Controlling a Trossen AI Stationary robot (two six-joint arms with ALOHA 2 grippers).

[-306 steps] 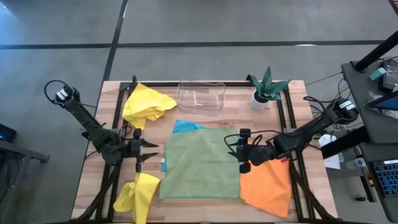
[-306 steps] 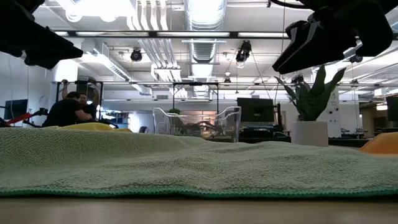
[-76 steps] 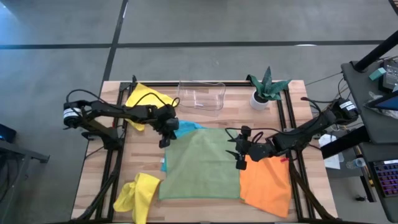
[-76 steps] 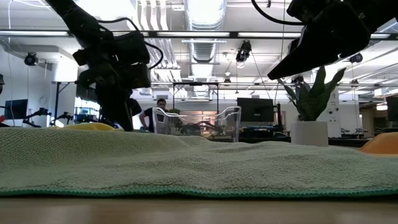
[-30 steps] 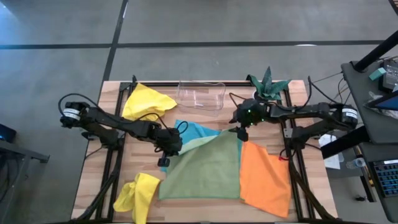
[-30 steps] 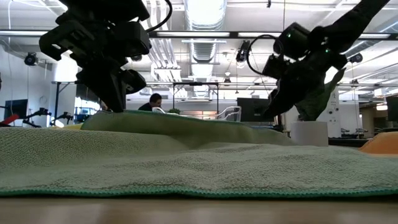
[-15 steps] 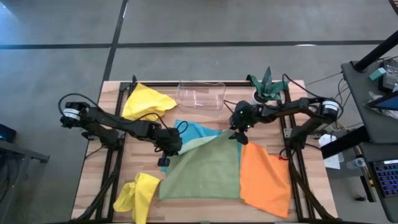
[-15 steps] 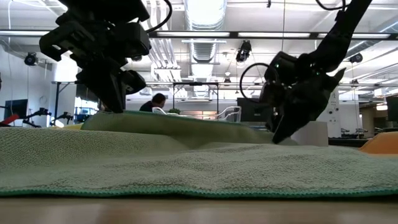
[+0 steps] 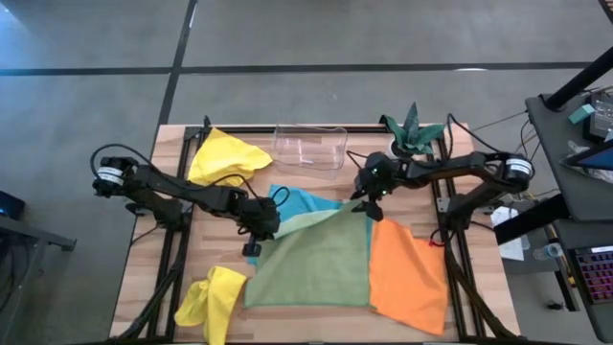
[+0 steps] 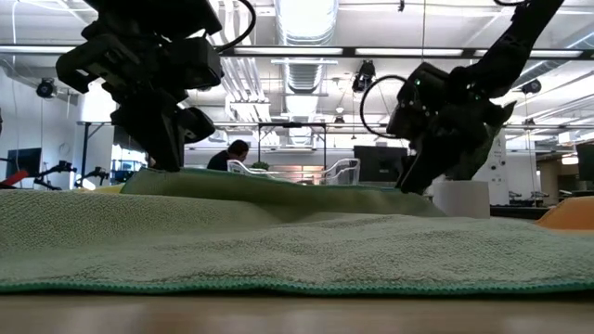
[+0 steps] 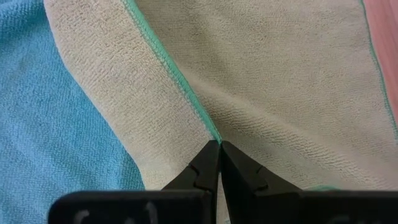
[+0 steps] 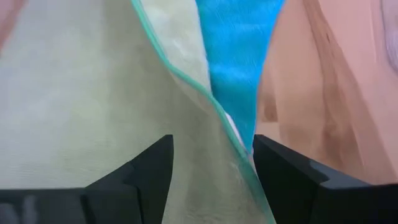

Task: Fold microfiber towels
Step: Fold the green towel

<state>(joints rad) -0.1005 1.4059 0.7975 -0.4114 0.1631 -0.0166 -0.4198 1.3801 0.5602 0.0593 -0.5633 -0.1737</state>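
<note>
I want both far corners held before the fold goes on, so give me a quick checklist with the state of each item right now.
1. Left gripper shut on the green towel edge: ok, tips pinched together on the hem.
2. Right gripper closed on the other far corner: not ok, fingers wide open with the towel edge between them.
3. Left corner lifted and folded over: ok, blue towel uncovered beside it.
4. Orange towel not caught in the fold: ok, lying flat alongside.
5. Tray and plant out of the way: ok, both at the far edge.

Turquoise towel (image 9: 305,201) mostly hidden under green towel (image 9: 321,264)
</note>
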